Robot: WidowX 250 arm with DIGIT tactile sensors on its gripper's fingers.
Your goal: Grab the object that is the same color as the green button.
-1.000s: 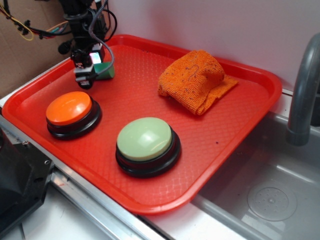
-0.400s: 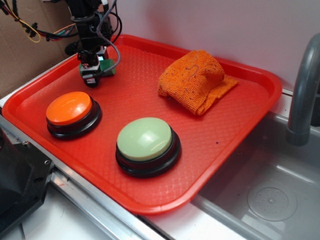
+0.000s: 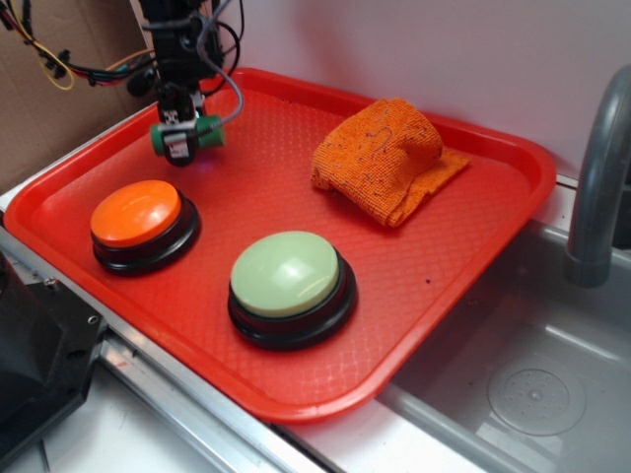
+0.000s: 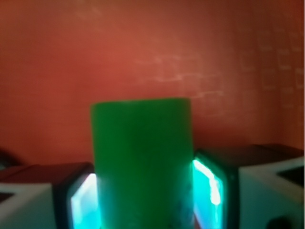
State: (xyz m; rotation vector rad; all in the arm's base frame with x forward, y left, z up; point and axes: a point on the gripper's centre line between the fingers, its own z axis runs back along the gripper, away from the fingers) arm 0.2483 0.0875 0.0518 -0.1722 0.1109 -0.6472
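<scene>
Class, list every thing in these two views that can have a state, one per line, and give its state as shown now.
gripper: shut on the green cylinder, fingers either side in the wrist view.
green cylinder: lying sideways, gripped at its middle; lifted or not, cannot tell.
green button: upright on the tray, untouched.
orange button: upright on the tray, untouched.
orange cloth: crumpled in a heap on the tray.
red tray: lying flat beside the sink.

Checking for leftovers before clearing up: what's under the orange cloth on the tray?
Cannot tell. The orange cloth lies bunched on the red tray, hiding whatever is beneath; only bare tray shows around its edges. The wrist view shows the pincer, the green cylinder and red tray, not the cloth.
</scene>
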